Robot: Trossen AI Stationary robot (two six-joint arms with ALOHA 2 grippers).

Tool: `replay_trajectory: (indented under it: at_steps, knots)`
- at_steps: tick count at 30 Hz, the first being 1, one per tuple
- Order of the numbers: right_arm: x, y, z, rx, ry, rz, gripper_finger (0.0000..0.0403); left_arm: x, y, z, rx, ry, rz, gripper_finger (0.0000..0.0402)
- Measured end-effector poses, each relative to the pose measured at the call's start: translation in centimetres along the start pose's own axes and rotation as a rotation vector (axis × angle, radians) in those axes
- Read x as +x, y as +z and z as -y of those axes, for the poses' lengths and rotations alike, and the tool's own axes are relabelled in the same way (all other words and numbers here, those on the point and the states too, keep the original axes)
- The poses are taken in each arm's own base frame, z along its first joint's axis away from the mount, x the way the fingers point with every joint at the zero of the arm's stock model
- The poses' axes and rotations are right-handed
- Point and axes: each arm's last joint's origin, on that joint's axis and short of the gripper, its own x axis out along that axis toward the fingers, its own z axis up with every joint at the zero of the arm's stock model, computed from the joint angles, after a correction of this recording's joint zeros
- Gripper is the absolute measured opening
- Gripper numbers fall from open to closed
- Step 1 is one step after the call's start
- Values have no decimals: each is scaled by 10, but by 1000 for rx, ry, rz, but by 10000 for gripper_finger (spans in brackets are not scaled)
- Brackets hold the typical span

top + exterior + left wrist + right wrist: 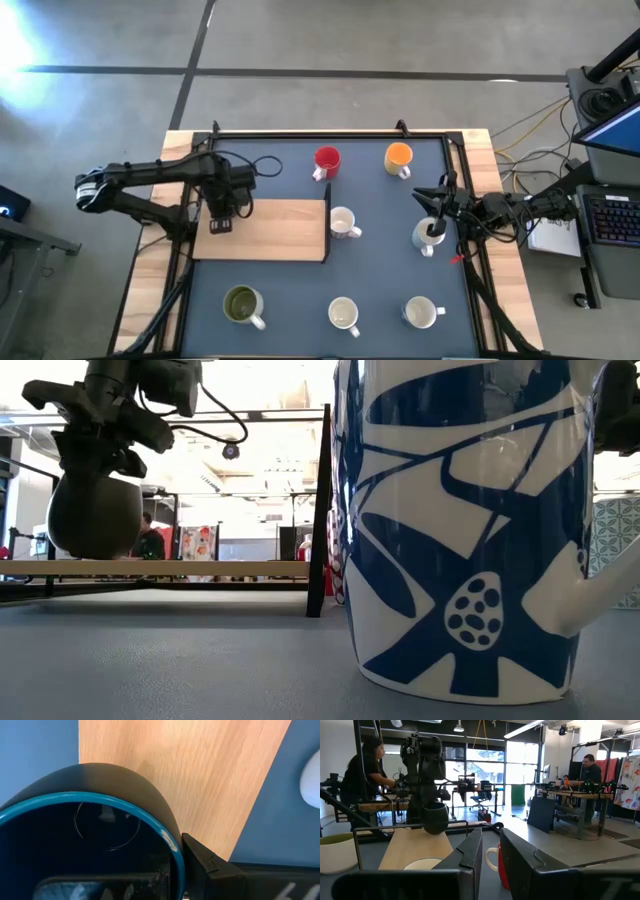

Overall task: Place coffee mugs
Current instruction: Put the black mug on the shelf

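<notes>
Blue-patterned mug point(470, 530) nearest; left gripper point(222, 210) clamps dark blue mug point(85, 827) on wooden board point(265, 230); right gripper point(437, 215) over white mug point(428, 236), grip unclear.

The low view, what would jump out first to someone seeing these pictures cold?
A blue-and-white patterned mug stands so near the table-level camera that it fills that picture's right half. The left gripper holds a dark mug on the wooden board. On the table's right side, the right gripper is at a white mug.
</notes>
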Motion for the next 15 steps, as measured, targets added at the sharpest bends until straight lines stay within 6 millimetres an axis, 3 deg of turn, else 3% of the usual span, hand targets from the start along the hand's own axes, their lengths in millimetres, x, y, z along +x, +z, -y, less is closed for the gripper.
replay_trajectory:
  at_steps: [15]
  knots:
    - [0, 0, 0, 0, 0, 0, 59, 14, -12, 5, -52, -25, 39, 41]
